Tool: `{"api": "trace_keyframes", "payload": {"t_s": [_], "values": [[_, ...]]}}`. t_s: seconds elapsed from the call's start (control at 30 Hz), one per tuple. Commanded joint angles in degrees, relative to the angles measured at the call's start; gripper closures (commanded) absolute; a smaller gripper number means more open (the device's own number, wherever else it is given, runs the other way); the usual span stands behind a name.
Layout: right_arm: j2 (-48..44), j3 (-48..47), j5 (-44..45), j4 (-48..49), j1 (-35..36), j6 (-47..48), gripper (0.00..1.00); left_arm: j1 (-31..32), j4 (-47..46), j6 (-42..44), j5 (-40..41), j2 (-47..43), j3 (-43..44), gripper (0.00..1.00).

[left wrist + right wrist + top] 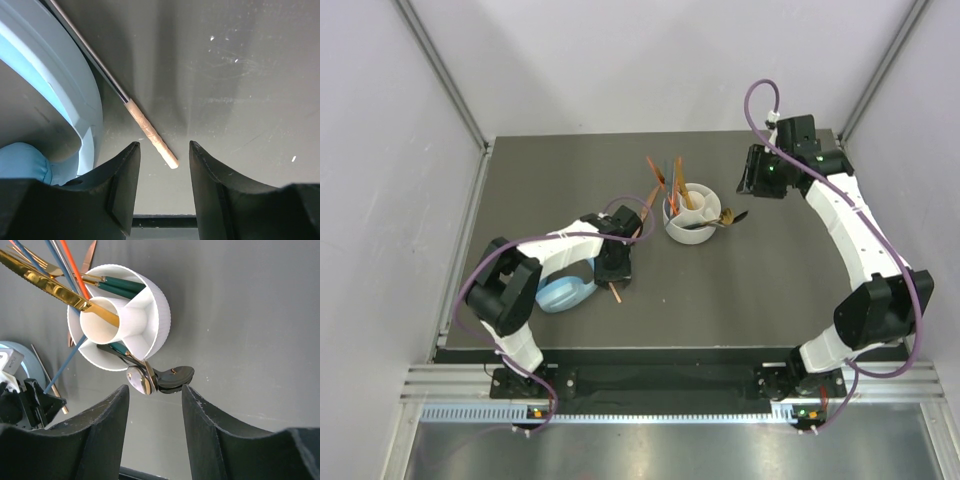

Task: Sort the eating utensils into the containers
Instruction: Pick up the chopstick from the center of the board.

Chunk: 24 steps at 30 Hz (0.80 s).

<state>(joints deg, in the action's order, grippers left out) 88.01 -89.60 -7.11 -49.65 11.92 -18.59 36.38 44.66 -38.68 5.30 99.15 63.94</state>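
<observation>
Left gripper point(163, 150): jaws apart, empty, pointing down at the table point(250, 90).
Between its fingers: the pale wrapped tip of a chopstick point(150, 132), lying flat and untouched.
Just beside it: light blue headphones point(75, 95), with the chopstick's dark shaft running along their rim.
Doing it well: descend straight, close across the wrapped end, keep the nearer finger off the headphones.
Farther off: the white holder point(688, 222), the likely destination.
Right gripper point(152, 390): open, empty, over the holder's spoons point(165, 380).
</observation>
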Motion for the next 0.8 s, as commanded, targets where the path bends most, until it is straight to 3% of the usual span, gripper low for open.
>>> {"api": "trace_keyframes", "payload": {"t_s": [0.0,0.33,0.43,0.47,0.6,0.77], "values": [[-3.1,0.4,0.3,0.6,-0.6,0.3,0.53,0.1,-1.9,-1.2,1.4,0.8,-0.4,0.51],[-2.8,0.4,0.1,0.5,-0.6,0.1,0.53,0.1,-4.6,-1.3,3.4,6.5,-0.2,0.53],[-2.5,0.4,0.0,0.6,-0.6,0.0,0.53,0.2,-5.7,-0.4,3.2,8.6,0.7,0.63],[-2.4,0.4,0.0,0.5,-0.6,0.0,0.53,0.2,-5.8,0.4,2.9,9.7,1.0,0.76],[-2.0,0.1,-0.2,0.5,-0.7,0.0,0.53,1.3,-5.9,3.0,2.2,12.5,3.2,0.97],[-1.3,-0.6,-0.2,0.6,-0.6,-0.1,0.53,3.1,-6.3,6.0,0.4,14.8,5.1,1.00]]}}
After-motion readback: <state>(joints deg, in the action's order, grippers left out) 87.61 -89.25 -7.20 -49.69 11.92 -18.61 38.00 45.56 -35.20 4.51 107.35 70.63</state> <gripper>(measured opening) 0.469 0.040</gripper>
